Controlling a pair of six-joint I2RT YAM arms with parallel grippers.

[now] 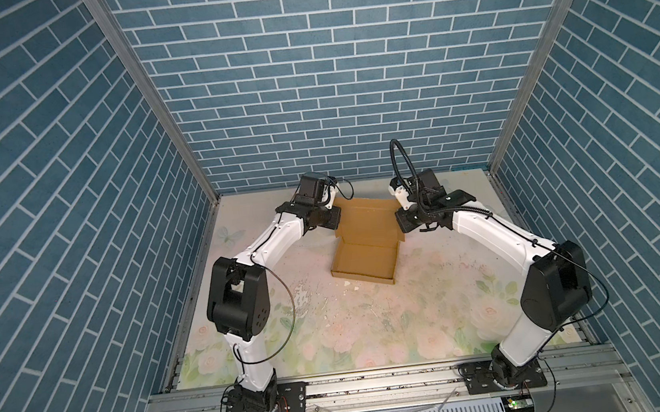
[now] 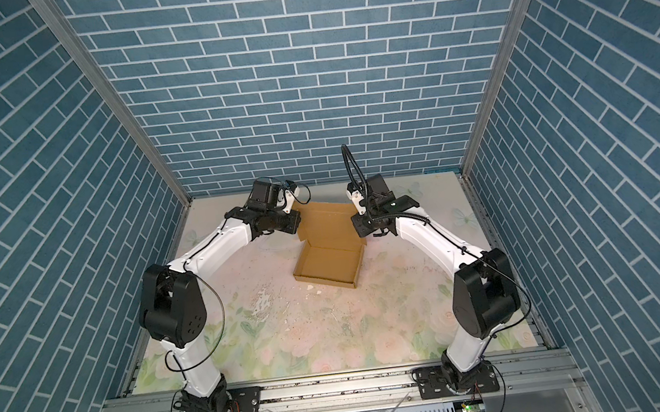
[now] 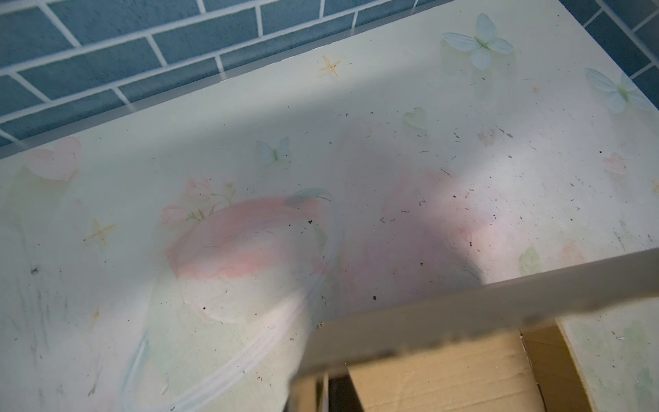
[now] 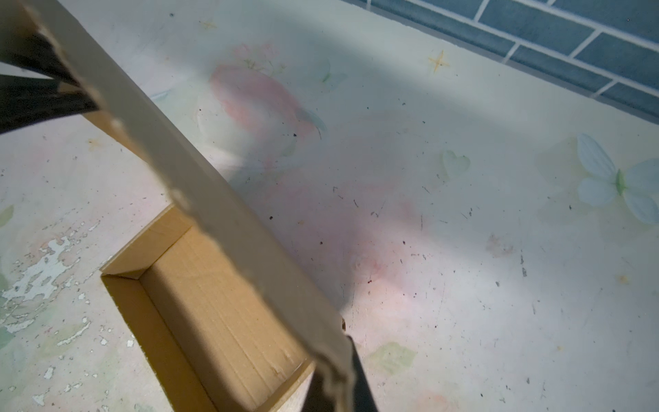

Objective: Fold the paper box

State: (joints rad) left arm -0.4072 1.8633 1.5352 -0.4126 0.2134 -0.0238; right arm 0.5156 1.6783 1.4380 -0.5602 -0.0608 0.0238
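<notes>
1. Location: the paper box [image 1: 365, 236] is found towards the back middle of the floral table [image 1: 375, 336]. In both top views its near half is seen formed into a shallow tray [image 2: 328, 263], with the lid panel [image 1: 366, 213] raised behind it.
2. Left gripper [image 1: 337, 218]: it is placed at the lid panel's left edge. Its jaws are nearly closed, though only a blurred cardboard edge [image 3: 463, 303] is shown in its wrist view.
3. Right gripper [image 1: 400, 219]: it is closed. In its wrist view a side flap [image 4: 214, 199] lies against a dark finger [image 4: 358, 374] and appears to be pinched there.
4. Handling: the corrugated board is judged light, stiff across its panels, weak along its creases, and easily crushed or torn at the die-cut edges.
5. Hold: thin flap edges close to a crease are recommended. Sliding on the table is to be expected unless both sides are held.
</notes>
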